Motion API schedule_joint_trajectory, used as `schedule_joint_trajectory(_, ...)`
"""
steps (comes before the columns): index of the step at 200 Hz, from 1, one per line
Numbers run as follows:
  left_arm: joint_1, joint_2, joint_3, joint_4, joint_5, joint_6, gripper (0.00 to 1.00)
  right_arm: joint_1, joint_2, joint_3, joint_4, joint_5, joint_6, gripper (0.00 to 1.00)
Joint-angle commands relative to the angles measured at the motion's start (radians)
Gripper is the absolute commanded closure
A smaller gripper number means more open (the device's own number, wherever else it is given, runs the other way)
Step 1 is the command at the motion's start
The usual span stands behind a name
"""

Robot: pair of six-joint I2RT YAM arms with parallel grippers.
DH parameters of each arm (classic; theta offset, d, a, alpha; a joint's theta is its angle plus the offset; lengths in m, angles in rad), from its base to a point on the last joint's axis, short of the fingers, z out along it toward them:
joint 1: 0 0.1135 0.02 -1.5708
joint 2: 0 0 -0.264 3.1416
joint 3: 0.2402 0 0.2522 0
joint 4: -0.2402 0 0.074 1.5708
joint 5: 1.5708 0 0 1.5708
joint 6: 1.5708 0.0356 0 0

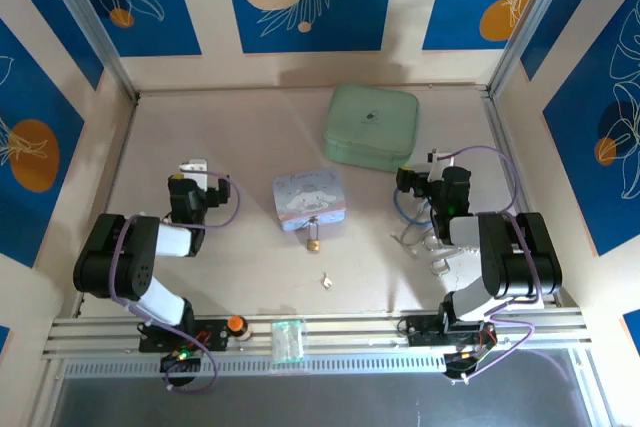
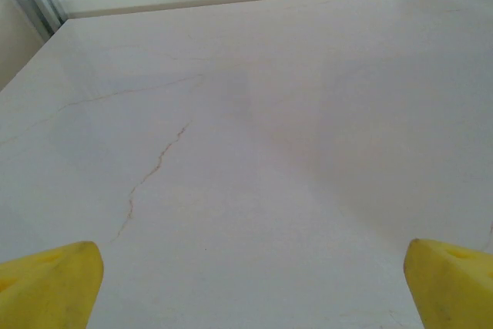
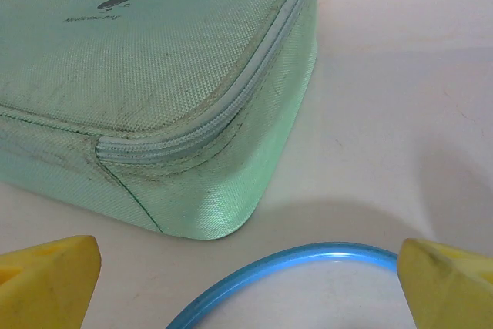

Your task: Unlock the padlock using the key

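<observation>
Both pincers stand spread wide, holding nothing: the left gripper well left of the cartoon tin, the right gripper off to its right, by the green case. The padlock sits against the tin's near side, the key a little nearer still

Padlock: tiny brass-gold body, lying around the middle of the tabletop and closer to its near edge than its far one. Shackle state too small to tell. Key: tiny, silvery, lying flat just nearward of the padlock, slightly right, not touching it.
</observation>
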Motion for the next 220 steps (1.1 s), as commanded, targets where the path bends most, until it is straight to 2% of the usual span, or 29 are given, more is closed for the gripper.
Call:
schedule_joint_trajectory(1,-0.001,0.005,0.009,0.020,0.023,0.021,0.01,-0.004,0.006,0.009,0.014,-0.013,-0.012,0.01)
schedule_joint_trajectory(186,-0.001,0.003,0.009,0.021,0.026,0.020,0.01,-0.006,0.005,0.009,0.011,-0.015,-0.013,0.01)
schedule_joint_trajectory(199,-0.001,0.003,0.006,0.027,0.008,0.017,0.01,-0.006,0.002,0.006,0.017,-0.016,-0.013,0.01)
schedule_joint_trajectory(214,0.000,-0.024,-0.006,0.024,-0.090,-0.022,0.01,-0.006,-0.013,0.011,-0.002,0.006,-0.001,0.01)
schedule_joint_trajectory(220,-0.001,-0.036,-0.016,0.027,-0.083,-0.021,0.01,-0.006,-0.025,0.014,-0.017,0.017,0.004,0.01)
